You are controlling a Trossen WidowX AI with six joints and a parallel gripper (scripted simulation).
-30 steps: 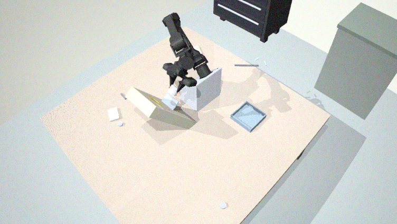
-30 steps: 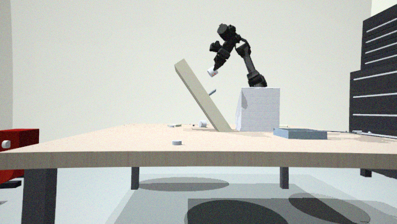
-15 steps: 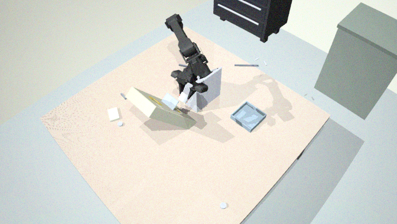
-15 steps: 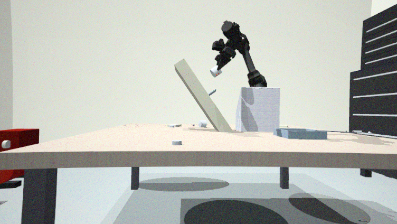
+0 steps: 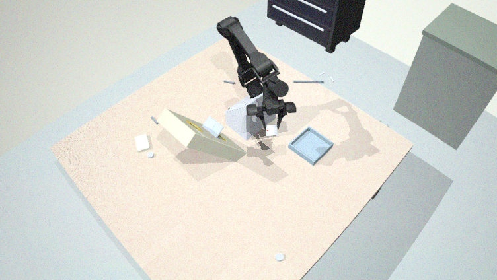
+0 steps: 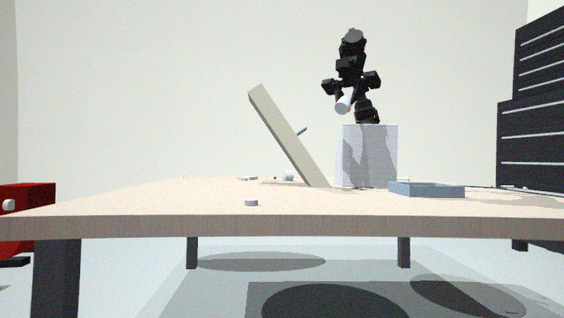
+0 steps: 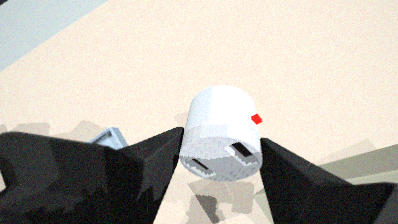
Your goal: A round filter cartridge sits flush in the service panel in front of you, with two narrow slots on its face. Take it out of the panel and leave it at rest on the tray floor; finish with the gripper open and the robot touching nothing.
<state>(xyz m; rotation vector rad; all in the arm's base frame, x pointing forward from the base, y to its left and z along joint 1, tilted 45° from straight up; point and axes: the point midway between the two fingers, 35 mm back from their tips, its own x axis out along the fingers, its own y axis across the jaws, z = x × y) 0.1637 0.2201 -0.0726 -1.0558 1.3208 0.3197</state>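
The gripper (image 5: 270, 130) is clamped on the white cartridge (image 7: 222, 131), held in the air, clear of the panel (image 5: 194, 135). In the top view the tray (image 5: 295, 148) lies at about 4 o'clock from the jaws, near; the cartridge's axis points away from the wrist, slotted face toward it

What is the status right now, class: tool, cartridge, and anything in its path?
Tool shut on filter cartridge. Cartridge out of panel, held in the air, short of the tray. Nothing seen between it and tray.
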